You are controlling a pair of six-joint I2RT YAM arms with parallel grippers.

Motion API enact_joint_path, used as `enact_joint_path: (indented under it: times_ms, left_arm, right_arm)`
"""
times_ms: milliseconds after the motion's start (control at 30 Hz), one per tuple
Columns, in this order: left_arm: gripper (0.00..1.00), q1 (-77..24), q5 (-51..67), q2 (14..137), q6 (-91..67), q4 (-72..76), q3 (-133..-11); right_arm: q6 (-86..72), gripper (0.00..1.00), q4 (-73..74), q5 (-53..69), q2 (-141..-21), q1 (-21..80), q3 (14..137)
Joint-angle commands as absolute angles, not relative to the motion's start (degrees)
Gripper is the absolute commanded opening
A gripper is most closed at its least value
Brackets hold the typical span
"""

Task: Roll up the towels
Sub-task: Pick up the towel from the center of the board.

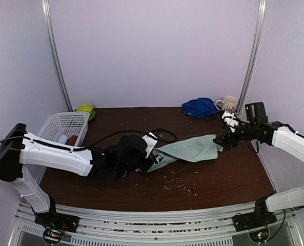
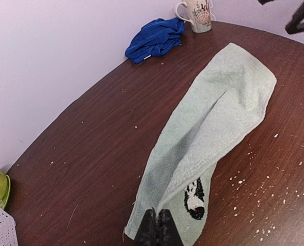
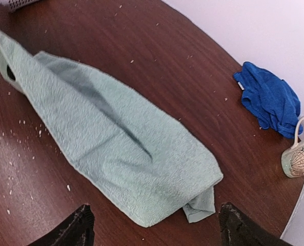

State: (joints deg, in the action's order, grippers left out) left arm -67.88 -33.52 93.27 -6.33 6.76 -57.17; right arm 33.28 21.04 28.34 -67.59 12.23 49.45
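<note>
The top camera sits high behind the arm bases and looks forward and down over the whole desk (image 1: 218, 179) to the back wall, from far off. The left wrist camera rides low and close, just behind the left gripper (image 2: 156, 228), facing along the mint towel (image 2: 213, 128) toward the far right corner. The right wrist camera hangs higher, above the right gripper (image 3: 157, 225), looking down and leftward across the same towel. All three views share that towel, the blue towel (image 1: 199, 107) and the mug (image 1: 228, 104) by the back wall.
</note>
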Motion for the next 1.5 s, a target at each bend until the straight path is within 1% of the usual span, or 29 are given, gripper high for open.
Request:
enact_joint_path:
  times_ms: [0, 333, 367, 467, 533, 600, 733, 833, 1033, 1267, 1333, 1467]
  left_arm:
    - [0.0, -65.92, -36.14, 88.83, -9.15, 6.48, -54.87]
    - [0.0, -60.11, -40.16, 79.66, -13.86, 5.32, -46.78]
    - [0.0, -59.8, -40.43, 79.1, -14.07, 5.3, -46.16]
    - [0.0, -59.13, -41.14, 78.13, -14.43, 5.32, -44.87]
    - [0.0, -58.94, -41.45, 77.81, -14.74, 5.38, -44.14]
    - [0.0, -58.81, -41.56, 77.7, -14.93, 5.63, -43.67]
    - [0.0, -58.71, -41.87, 77.7, -15.42, 5.69, -43.25]
    - [0.0, -58.71, -42.62, 77.4, -15.5, 5.39, -43.16]
    - [0.0, -58.62, -43.94, 76.06, -15.51, 5.88, -42.02]
    - [0.0, -58.62, -43.86, 74.98, -15.46, 10.1, -38.61]
    - [0.0, -58.62, -43.72, 74.97, -15.18, 11.02, -37.89]
    - [0.0, -58.16, -43.31, 75.15, -15.18, 12.13, -36.83]
  right_arm:
    - [40.47, 0.84, 19.67, 22.01, -66.69, 15.6, 44.87]
    - [41.42, 0.82, 17.86, 17.68, -70.44, 18.64, 43.53]
    - [41.54, 0.84, 17.27, 17.34, -70.93, 19.43, 42.77]
    - [42.71, 0.93, 14.63, 15.6, -71.85, 22.78, 40.2]
    - [42.88, 0.94, 11.96, 14.6, -72.02, 25.24, 38.12]
    - [44.46, 0.94, 8.3, 14.13, -71.76, 27.48, 36.22]
    - [41.47, 0.86, 3.75, 14.0, -72.19, 30.57, 34.95]
    - [40.06, 0.83, 1.79, 13.03, -74.06, 32.75, 34.56]
    - [37.93, 0.85, -1.69, 6.33, -80.16, 37.37, 34.81]
    - [35.65, 0.86, -5.96, -1.28, -84.68, 41.44, 34.73]
    - [34.98, 0.89, -7.33, -4.25, -86.38, 42.67, 34.71]
    - [35.01, 0.9, -6.53, -3.62, -88.14, 44.26, 34.9]
